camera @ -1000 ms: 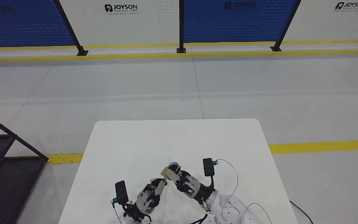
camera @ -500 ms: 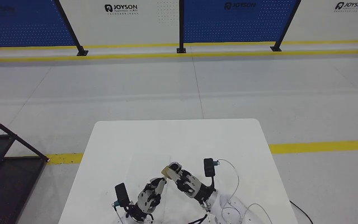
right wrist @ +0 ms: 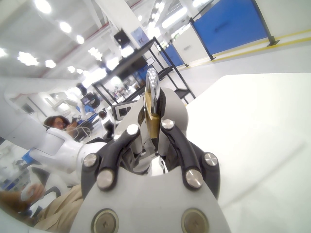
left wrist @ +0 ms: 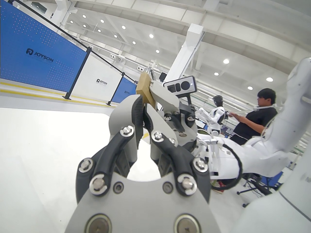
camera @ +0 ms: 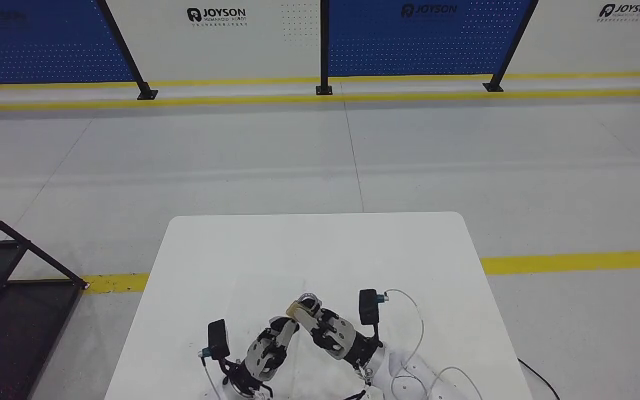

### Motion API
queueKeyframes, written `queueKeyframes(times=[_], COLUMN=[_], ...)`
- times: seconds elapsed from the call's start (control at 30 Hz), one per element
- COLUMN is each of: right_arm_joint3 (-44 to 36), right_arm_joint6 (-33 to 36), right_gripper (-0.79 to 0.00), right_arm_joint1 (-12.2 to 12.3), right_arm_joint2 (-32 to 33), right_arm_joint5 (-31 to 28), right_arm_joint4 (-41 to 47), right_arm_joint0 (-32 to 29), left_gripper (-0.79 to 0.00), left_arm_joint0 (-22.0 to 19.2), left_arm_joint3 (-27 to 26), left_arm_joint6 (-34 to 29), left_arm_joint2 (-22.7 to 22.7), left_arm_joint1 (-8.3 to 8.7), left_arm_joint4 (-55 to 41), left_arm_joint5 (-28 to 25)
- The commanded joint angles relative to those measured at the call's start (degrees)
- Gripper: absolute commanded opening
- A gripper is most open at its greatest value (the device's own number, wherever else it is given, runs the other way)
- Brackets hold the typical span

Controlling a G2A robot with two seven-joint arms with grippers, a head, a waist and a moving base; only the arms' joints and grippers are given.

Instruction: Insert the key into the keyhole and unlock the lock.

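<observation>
Holding a brass padlock (right wrist: 152, 122) by its body between the closed jaws of the right gripper (right wrist: 154, 106), silver shackle (right wrist: 152, 88) pointing away from the wrist. Held over the near part of the white table (camera: 400, 250), both grippers tip to tip there. Meeting the padlock's underside with the left gripper (left wrist: 143, 110), jaws drawn narrow, nearly together. Cannot tell what sits between those pads (left wrist: 138, 112). Beyond the table, grey floor (camera: 450, 160) with a yellow line (camera: 560, 263).

Lock (right wrist: 152, 122): brass-yellow body, shiny silver shackle (right wrist: 152, 86).
Right gripper (right wrist: 155, 96): pale grey fingers (right wrist: 176, 109), black links (right wrist: 181, 144), silver bolts (right wrist: 210, 159).
Left gripper (left wrist: 142, 106): likewise, black ribbed pads (left wrist: 138, 112).
Table (camera: 300, 250): plain white.
Floor (camera: 300, 150): pale grey, yellow stripes.
Barrier panels (camera: 420, 35): blue, white.
</observation>
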Motion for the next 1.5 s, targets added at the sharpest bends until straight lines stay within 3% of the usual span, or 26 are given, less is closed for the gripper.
queueKeyframes(times=[0.0,0.13,0.17,0.2,0.23,0.33,0.37,0.47,0.6,0.63,0.77,0.9,1.27,1.47], right_arm_joint3=[0.06,-0.02,-0.06,-0.09,-0.12,-0.11,-0.08,-0.04,-0.12,-0.13,-0.07,0.08,0.22,0.20], right_arm_joint6=[-0.21,-0.76,-0.85,-0.90,-0.96,-1.11,-1.21,-1.48,-2.61,-2.96,-3.72,-3.84,-3.09,-2.90], right_gripper=[-0.785,-0.785,-0.785,-0.785,-0.785,-0.785,-0.785,-0.785,-0.785,-0.785,-0.785,-0.785,-0.785,-0.785], right_arm_joint1=[0.00,0.01,0.02,0.02,0.03,0.05,0.06,0.07,0.07,0.06,0.00,-0.04,-0.14,-0.12], right_arm_joint2=[0.00,0.05,0.07,0.08,0.08,0.13,0.18,0.28,0.62,0.67,0.61,0.50,0.03,0.00], right_arm_joint5=[-0.04,-0.17,-0.18,-0.18,-0.21,-0.32,-0.34,-0.49,-0.30,-0.18,-0.02,0.00,0.10,0.12], right_arm_joint4=[0.05,0.35,0.41,0.42,0.46,0.62,0.70,0.84,0.73,0.55,0.32,0.21,0.65,0.73], right_arm_joint0=[0.00,-0.06,-0.10,-0.13,-0.16,-0.17,-0.16,-0.13,-0.18,-0.24,-0.25,-0.13,0.24,0.16], left_gripper=[-0.785,-0.760,-0.668,-0.520,-0.456,-0.385,-0.292,-0.259,-0.326,-0.397,-0.409,-0.499,-0.551,-0.696], left_arm_joint0=[0.20,0.28,0.26,0.26,0.23,0.18,0.22,0.26,0.69,0.84,1.14,0.57,-0.33,-0.32], left_arm_joint3=[-0.23,-0.31,-0.26,-0.20,-0.15,-0.05,-0.01,0.18,0.00,-0.11,0.46,-0.71,-3.12,-3.38], left_arm_joint6=[0.01,0.20,0.25,0.23,0.14,-0.07,-0.11,-0.34,-2.85,-4.34,-11.56,-17.19,-25.93,-26.57], left_arm_joint2=[-0.21,-0.21,-0.20,-0.15,-0.11,-0.11,-0.07,-0.11,-0.22,-0.28,-0.44,0.76,1.43,1.31], left_arm_joint1=[0.02,-0.03,-0.04,-0.06,-0.08,-0.13,-0.16,-0.17,0.02,0.12,0.60,1.30,3.20,3.46], left_arm_joint4=[0.68,1.04,1.09,1.12,1.05,0.82,0.55,-0.35,-4.30,-5.96,-14.17,-21.59,-31.72,-32.38], left_arm_joint5=[0.67,0.41,0.28,0.13,-0.10,-0.31,-0.54,-1.89,-6.60,-8.09,-15.29,-15.29,-15.29,-15.29])
